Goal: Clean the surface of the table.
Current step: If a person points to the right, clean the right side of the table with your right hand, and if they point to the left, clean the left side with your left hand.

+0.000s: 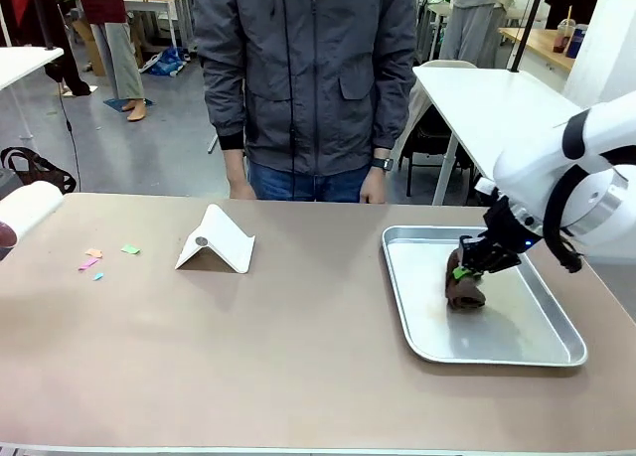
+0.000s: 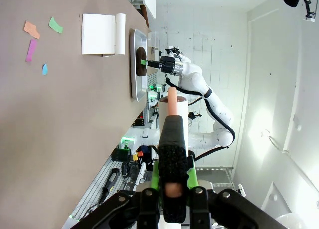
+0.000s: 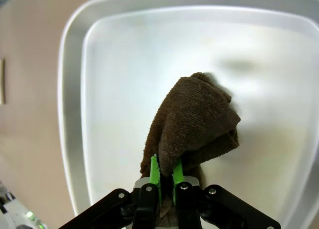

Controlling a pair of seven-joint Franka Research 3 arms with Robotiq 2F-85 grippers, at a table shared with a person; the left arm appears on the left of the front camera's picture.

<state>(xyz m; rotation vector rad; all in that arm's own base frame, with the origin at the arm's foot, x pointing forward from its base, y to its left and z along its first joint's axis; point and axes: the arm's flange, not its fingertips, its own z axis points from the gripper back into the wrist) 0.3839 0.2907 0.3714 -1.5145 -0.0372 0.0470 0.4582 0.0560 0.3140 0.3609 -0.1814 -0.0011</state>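
The beige-brown table (image 1: 298, 347) carries a few coloured paper scraps (image 1: 99, 257) at its left. On the right, a brown cloth (image 1: 464, 292) lies bunched in a silver metal tray (image 1: 556, 352). My right gripper (image 1: 462, 270) is shut on the cloth's top edge. In the right wrist view the green fingertips (image 3: 155, 173) pinch the cloth (image 3: 194, 119) over the tray floor (image 3: 114, 89). My left gripper (image 2: 173, 186) is shut on the black handle of a roller (image 2: 173, 107) with a white roll, held off the table's left end. The scraps (image 2: 31, 50) show far ahead of it.
A white folded card (image 1: 219, 239) stands tent-like left of the table's middle, between scraps and tray. A person in a grey jacket stands at the far edge, hands (image 1: 238, 190) hanging beside the table. The roller's white roll (image 1: 28, 210) pokes in at the left edge.
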